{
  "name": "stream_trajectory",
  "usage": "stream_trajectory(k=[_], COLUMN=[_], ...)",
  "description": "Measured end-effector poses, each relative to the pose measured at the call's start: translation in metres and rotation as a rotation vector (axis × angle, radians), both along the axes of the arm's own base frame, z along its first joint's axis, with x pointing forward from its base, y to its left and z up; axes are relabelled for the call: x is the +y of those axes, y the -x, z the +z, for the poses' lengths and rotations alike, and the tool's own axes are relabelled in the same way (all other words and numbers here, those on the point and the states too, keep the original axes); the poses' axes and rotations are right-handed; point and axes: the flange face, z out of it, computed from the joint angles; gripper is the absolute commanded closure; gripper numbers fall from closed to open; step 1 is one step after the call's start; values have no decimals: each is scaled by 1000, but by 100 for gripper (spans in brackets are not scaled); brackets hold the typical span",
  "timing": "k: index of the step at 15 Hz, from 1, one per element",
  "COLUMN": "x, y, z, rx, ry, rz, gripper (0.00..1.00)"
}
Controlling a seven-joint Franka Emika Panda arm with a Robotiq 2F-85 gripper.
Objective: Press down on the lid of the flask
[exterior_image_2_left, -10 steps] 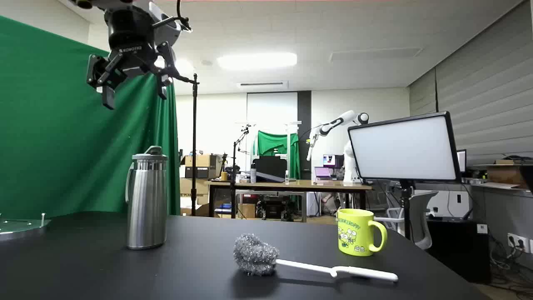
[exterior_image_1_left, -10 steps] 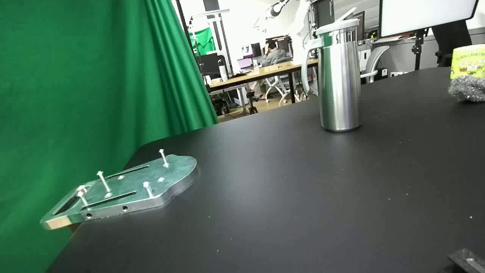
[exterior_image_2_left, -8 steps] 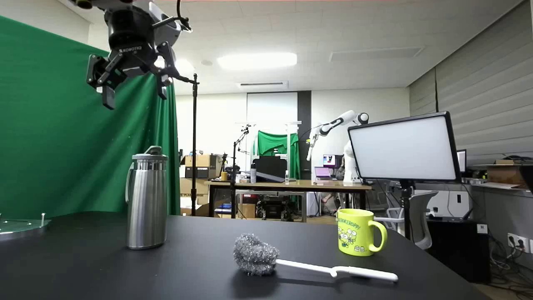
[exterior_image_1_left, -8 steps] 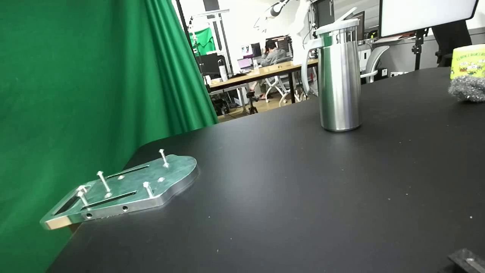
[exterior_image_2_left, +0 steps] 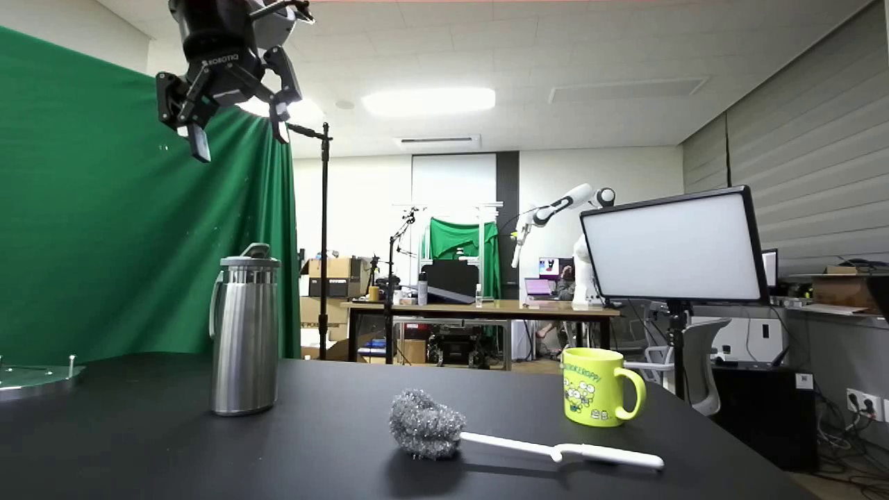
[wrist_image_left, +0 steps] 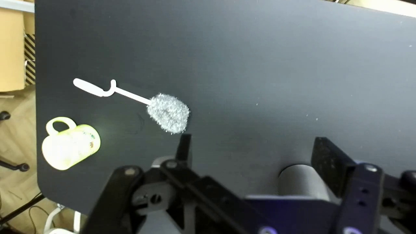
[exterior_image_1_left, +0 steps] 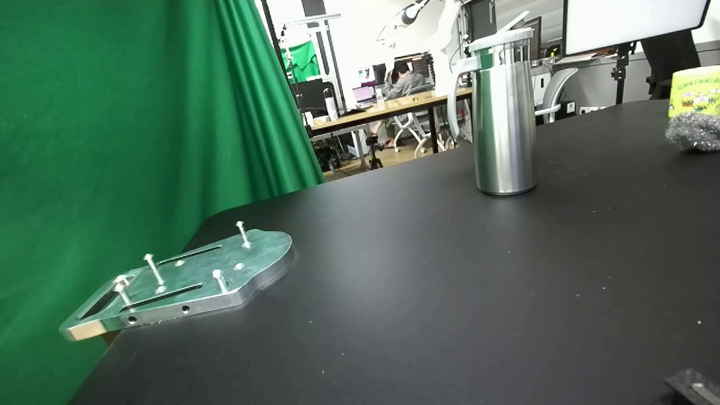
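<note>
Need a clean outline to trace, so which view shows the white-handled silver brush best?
The wrist view: it shows the brush whole, from above. An exterior view also shows it whole, white handle included, but from low down. In an exterior view only the silver head shows, at the right edge.

Glare bleaches the mug (wrist_image_left: 69, 148) in the wrist view.

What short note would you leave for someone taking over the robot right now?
Gripper: open and empty, higher than the steel flask, not touching it.
Flask: upright on the black table, lid on, its tab slanting up.
Done: nothing shows the lid pressed.
Left: probably line up over the lid, lower, and press down.
</note>
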Motion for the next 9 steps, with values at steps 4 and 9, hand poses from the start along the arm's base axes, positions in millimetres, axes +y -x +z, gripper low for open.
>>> stream_trajectory(k=[4, 9], x=[8, 27], y=[-11, -34], z=[11, 17], rx=[-145, -332], ry=[-22, -68], rz=[-3, 7], gripper=[66, 98])
